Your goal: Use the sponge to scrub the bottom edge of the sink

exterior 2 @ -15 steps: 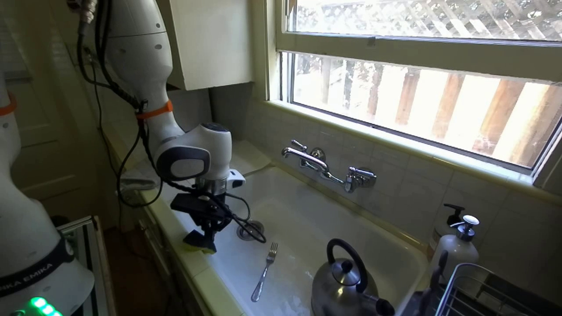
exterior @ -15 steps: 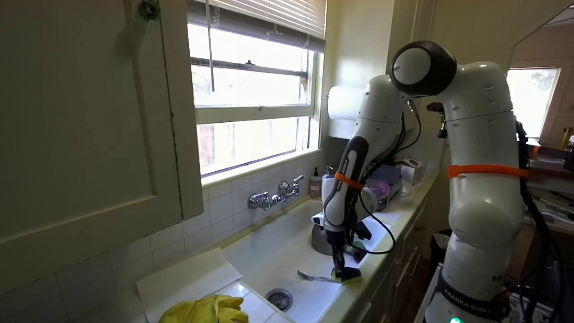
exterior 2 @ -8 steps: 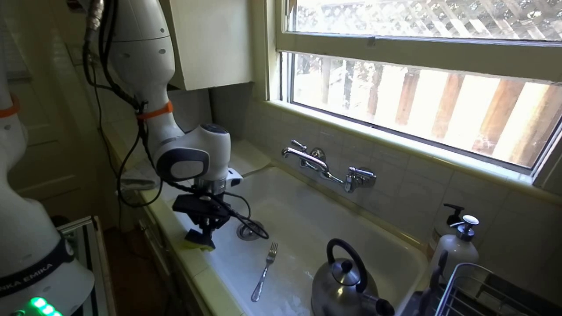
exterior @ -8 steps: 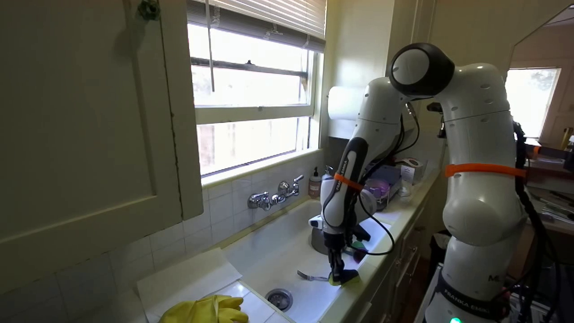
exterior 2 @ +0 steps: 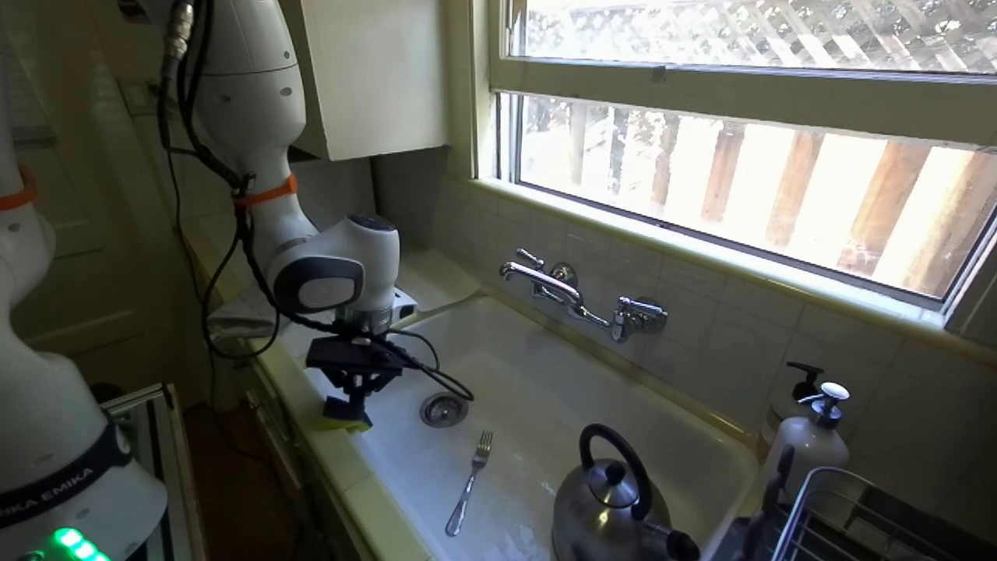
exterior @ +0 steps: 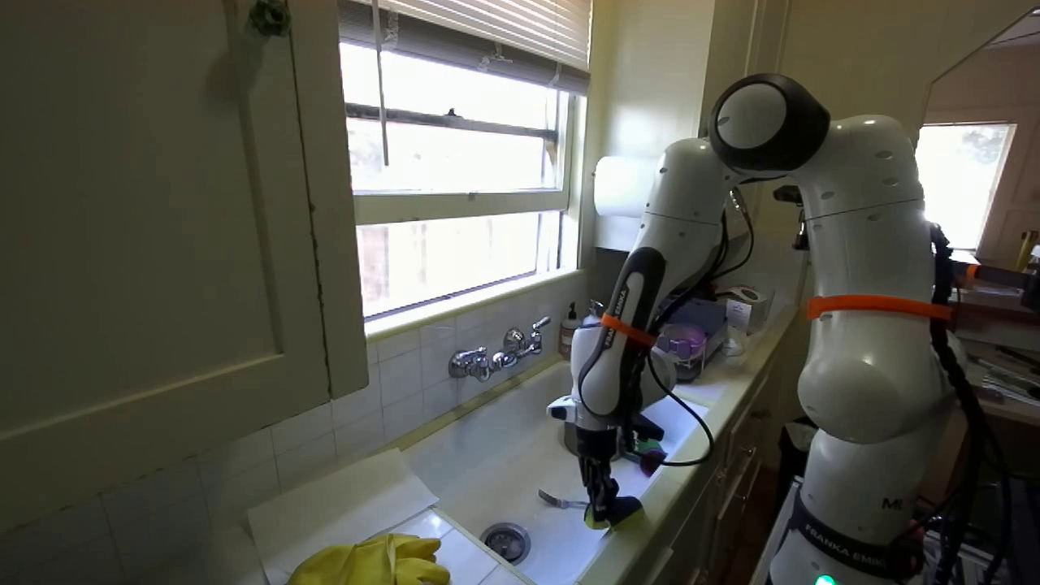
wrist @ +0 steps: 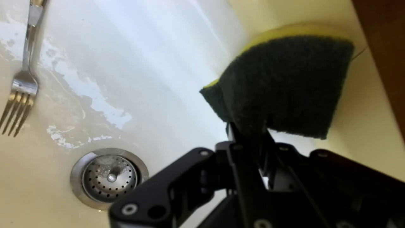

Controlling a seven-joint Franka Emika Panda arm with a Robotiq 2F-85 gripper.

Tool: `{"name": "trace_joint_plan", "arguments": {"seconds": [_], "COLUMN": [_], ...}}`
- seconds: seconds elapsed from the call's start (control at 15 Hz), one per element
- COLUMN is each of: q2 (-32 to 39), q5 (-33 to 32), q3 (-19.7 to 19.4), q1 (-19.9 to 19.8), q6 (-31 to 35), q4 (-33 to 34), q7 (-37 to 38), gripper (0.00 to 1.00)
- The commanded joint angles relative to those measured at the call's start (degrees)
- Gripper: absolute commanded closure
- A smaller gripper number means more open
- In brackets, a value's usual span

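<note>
I count one sponge (wrist: 288,82), one sink (exterior 2: 545,389), one fork (wrist: 25,84), one kettle (exterior 2: 600,506) and two pump bottles (exterior 2: 810,448). The sponge sits over the sink's rim and the table edge (wrist: 373,110), bent, dark face up, long axis roughly crosswise to that edge. My pincer (wrist: 248,131), jaws nearly together, is clamped on it near the basin-side end.

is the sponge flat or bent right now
Bent: in the wrist view the sponge is pinched in the jaws, its yellow edge running in a curve and its dark face creased near one corner.
</note>
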Motion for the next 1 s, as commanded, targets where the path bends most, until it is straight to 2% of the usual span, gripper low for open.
{"name": "trace_joint_plan", "arguments": {"seconds": [0.0, 0.47, 0.73, 0.93], "q2": [1.2, 1.7, 0.1, -1.5], "q5": [2.8, 4.5, 3.0, 1.2], "q3": [3.5, 2.5, -1.8, -5.3], "q1": [-1.8, 2.3, 5.6, 7.2], "q6": [-3.4, -11.8, -13.3, -12.0], "q4": [1.6, 6.4, 5.2, 2.3], "q7": [-3.6, -3.4, 0.6, 3.3], "gripper": [0.97, 0.97, 0.97, 0.97]}}
